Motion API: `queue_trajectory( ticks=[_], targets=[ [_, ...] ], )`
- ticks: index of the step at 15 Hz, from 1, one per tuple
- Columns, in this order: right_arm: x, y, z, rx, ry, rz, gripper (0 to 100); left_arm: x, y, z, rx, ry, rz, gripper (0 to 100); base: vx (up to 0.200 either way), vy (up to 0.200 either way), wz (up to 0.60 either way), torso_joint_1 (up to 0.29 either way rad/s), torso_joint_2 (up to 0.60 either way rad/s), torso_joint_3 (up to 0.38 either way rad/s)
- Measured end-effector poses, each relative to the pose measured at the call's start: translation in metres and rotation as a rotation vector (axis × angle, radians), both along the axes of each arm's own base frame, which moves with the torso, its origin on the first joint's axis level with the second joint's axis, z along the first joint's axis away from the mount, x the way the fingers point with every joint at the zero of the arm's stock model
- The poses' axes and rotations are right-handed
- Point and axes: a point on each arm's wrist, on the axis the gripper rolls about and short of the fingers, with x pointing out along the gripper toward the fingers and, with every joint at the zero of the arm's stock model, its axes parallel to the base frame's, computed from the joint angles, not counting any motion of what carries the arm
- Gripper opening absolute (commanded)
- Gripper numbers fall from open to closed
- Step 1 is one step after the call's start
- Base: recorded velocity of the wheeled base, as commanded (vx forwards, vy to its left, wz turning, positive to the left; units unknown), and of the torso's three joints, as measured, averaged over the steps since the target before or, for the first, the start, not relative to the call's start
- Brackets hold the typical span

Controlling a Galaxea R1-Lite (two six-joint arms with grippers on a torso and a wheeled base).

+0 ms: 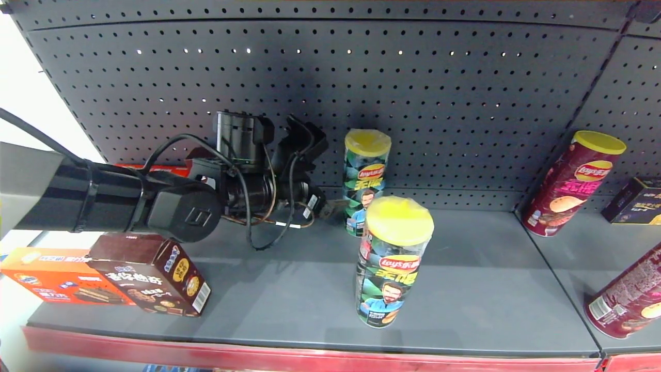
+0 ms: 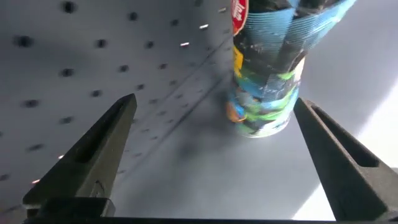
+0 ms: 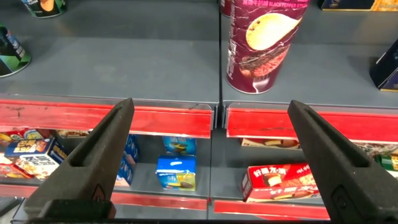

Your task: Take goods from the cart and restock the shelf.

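Observation:
Two green chip cans with yellow lids stand upright on the grey shelf point(image 1: 490, 289): a back can point(image 1: 366, 181) near the pegboard and a front can point(image 1: 393, 263) toward the shelf's edge. My left gripper point(image 1: 321, 173) hovers over the shelf just left of the back can, open and holding nothing. In the left wrist view that can point(image 2: 267, 81) stands just beyond the spread left gripper point(image 2: 216, 104), not between the fingers. My right gripper point(image 3: 210, 109) is open and empty in front of the shelf's red front edge point(image 3: 155, 118), facing a maroon chip can point(image 3: 261, 43).
A brown biscuit box point(image 1: 155, 279) and an orange box point(image 1: 57, 281) lie at the shelf's left front. On the right section are a leaning maroon can point(image 1: 573, 181), another maroon can point(image 1: 627, 299) and a dark box point(image 1: 635, 201). A lower shelf holds several boxes point(image 3: 177, 171).

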Motion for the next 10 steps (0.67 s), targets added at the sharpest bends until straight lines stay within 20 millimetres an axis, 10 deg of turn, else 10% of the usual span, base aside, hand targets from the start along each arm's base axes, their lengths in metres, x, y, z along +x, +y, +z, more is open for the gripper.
queue_trajectory(
  ticks=[10],
  targets=[
    [0.0000, 0.0000, 0.0001, 0.000, 0.000, -0.001, 100, 0.0010, 0.0019, -0.0031, 0.052, -0.026, 0.083, 100, 0.000, 0.000, 0.00, 0.000, 0.00, 0.000]
  ],
)
